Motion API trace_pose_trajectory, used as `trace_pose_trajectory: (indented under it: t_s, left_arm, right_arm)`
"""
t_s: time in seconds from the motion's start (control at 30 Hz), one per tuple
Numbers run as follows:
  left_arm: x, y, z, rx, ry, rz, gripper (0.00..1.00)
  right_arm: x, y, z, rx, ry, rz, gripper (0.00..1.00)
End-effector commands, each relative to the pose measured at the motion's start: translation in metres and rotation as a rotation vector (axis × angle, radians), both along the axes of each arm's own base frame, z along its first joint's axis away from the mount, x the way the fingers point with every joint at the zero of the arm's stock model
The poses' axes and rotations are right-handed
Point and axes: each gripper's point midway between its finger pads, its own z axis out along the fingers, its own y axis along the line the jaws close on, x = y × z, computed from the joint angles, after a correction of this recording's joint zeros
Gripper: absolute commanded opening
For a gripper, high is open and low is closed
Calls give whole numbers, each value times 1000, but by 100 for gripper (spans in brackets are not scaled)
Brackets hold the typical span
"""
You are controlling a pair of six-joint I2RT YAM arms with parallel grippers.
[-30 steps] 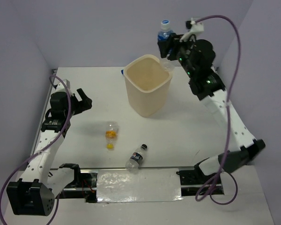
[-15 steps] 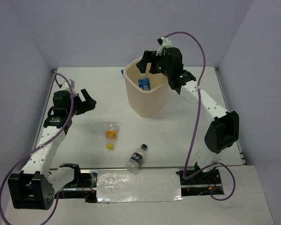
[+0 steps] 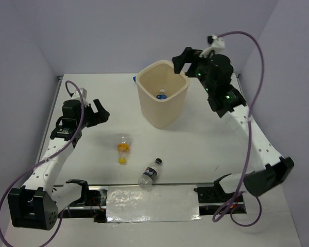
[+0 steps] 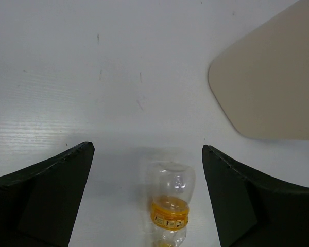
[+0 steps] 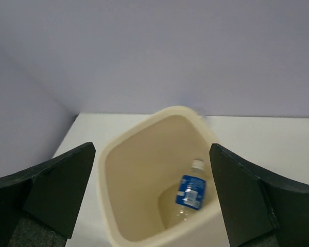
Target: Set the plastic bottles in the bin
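The cream bin [image 3: 162, 114] stands upright at the table's middle back. A blue-labelled bottle [image 3: 161, 94] lies inside it, and the right wrist view shows this bottle [image 5: 191, 191] resting against the bin's inner wall [image 5: 139, 175]. My right gripper [image 3: 181, 60] hangs open and empty above the bin's far right rim. On the table lies an orange-labelled bottle [image 3: 122, 149], and a dark-labelled bottle [image 3: 150, 173] lies nearer the front edge. My left gripper [image 3: 100, 110] is open, up and left of the orange bottle [image 4: 170, 203], which shows low between its fingers [image 4: 46, 190].
A small blue scrap [image 3: 134, 78] lies behind the bin at the back wall. A shiny strip [image 3: 152, 203] runs along the near edge between the arm bases. Purple walls close the back and both sides. The bin's side [image 4: 268, 87] fills the left wrist view's upper right.
My right gripper opened and the blue-labelled bottle dropped into the bin; the right arm swung over the bin and then back to the right. The left gripper crept slightly right.
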Motion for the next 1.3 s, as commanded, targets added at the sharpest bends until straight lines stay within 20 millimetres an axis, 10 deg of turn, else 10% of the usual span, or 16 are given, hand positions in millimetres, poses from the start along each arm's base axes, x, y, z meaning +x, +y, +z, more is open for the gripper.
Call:
trace_pose_trajectory:
  t_s: [0.0,0.07,0.3,0.47,0.67,0.87,1.03,1.27]
  left_arm:
    - [-2,-21,-9,11,28,-39,99]
    - [-5,-38,-20,17,61,-79,99]
    - [-28,-62,-75,162,257,-95,99]
    - [-49,-74,-118,147,381,-156,99]
    - [-62,-114,-124,24,333,-324,99]
    - [-61,-103,-141,82,377,-272,99]
    - [-66,-102,-157,110,456,-283,76]
    - [-45,-106,-117,112,381,-270,48]
  right_arm:
    - [-20,-91,3,61,35,-340,100]
    - [-24,-130,-35,105,139,-437,100]
    - [-50,-174,-119,191,290,-520,100]
    - [-47,-172,-160,172,378,-496,100]
    - [-39,-163,-206,128,489,-440,100]
    - [-38,-162,-236,114,566,-419,100]
    - [-44,-164,-250,107,576,-417,100]
    - [-55,-163,-249,111,558,-388,100]
